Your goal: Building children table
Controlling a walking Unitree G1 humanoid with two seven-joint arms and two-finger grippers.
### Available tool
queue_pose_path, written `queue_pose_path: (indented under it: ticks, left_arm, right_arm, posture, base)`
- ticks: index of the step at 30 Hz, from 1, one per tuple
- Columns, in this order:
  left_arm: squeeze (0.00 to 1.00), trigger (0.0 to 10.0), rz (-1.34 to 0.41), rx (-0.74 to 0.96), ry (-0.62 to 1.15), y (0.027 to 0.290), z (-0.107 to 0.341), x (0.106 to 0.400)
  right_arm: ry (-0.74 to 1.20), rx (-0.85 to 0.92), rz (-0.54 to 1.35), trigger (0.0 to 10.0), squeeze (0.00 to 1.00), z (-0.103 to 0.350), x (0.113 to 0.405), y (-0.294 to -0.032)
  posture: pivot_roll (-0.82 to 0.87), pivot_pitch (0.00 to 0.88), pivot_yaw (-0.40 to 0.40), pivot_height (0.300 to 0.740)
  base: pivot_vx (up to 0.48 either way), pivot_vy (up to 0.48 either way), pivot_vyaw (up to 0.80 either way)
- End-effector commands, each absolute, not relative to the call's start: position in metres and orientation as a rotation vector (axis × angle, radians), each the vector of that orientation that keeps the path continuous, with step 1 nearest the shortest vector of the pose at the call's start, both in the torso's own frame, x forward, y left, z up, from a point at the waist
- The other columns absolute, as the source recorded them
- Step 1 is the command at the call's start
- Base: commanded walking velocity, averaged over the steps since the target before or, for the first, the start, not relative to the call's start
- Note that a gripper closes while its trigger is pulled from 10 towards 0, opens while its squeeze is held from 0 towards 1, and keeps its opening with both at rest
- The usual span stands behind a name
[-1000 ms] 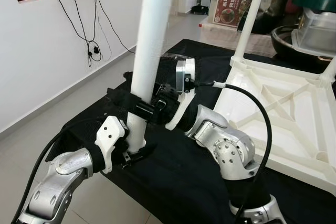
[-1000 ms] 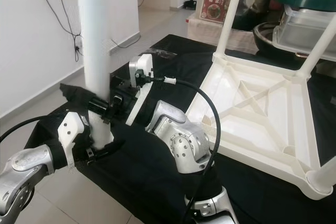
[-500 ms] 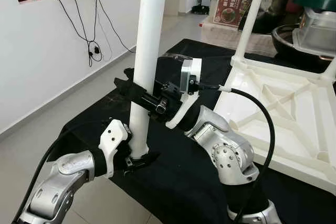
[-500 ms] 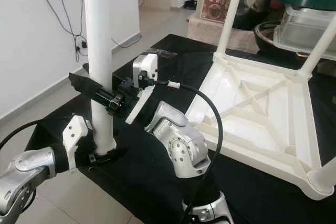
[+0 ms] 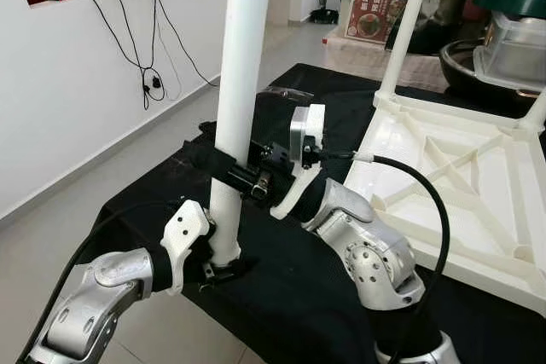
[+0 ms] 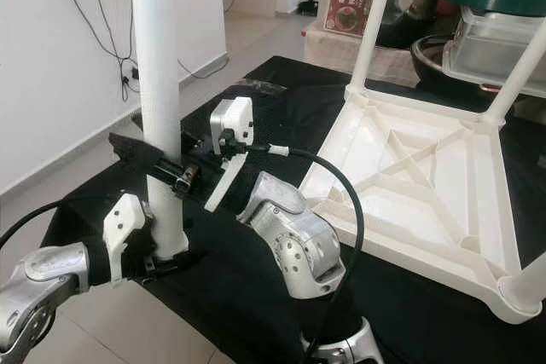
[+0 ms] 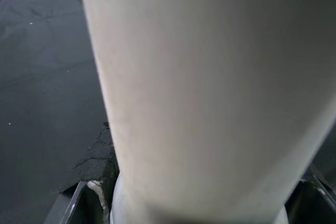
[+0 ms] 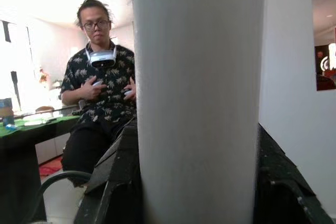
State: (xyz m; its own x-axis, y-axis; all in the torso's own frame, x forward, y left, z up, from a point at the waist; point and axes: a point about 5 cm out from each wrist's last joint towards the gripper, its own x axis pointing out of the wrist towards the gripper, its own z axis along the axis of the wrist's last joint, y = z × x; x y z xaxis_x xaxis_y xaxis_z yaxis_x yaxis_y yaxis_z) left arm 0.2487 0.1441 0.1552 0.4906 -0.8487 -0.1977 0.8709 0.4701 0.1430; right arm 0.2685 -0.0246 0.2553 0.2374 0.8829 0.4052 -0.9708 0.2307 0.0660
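A long white table leg (image 5: 241,74) stands nearly upright over the black-covered table (image 5: 281,296), its foot near the front left edge. My left gripper (image 5: 220,262) is shut on the leg's lower end (image 7: 210,103). My right gripper (image 5: 235,175) is shut on the leg (image 8: 197,98) a little higher, one finger on each side. The white children's table top (image 5: 461,176) lies upside down at the right, with three legs (image 5: 409,19) fitted and pointing up.
A person (image 8: 100,103) stands in the right wrist view, beside a green-topped table. Cables (image 5: 149,57) hang on the white wall at the left. Boxes (image 5: 380,10), a pot and a lidded container (image 5: 512,31) crowd the back right. Tiled floor (image 5: 77,210) lies left of the table.
Both grippers keep hold of the leg. The right gripper has stayed at the same height and the leg has straightened toward upright after leaning a second ago.
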Motion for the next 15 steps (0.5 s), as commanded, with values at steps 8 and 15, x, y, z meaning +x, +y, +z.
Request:
queue_pose_path:
  ticks: [8, 15]
  left_arm:
    - [0.00, 10.0, -1.103, 0.273, 0.094, 0.1407, 0.1585, 0.2440]
    - [0.00, 10.0, -1.129, 0.270, 0.131, 0.1423, 0.1539, 0.2377]
  right_arm:
    - [-0.224, 0.249, 1.404, 10.0, 1.00, 0.2434, 0.2591, -0.0133]
    - [-0.234, 0.170, 1.412, 10.0, 0.00, 0.2382, 0.2582, -0.0078]
  posture:
    - [0.08, 0.000, 0.002, 0.740]
    - [0.09, 0.000, 0.004, 0.740]
  base:
    - [0.000, 0.000, 0.00]
    - [0.000, 0.000, 0.00]
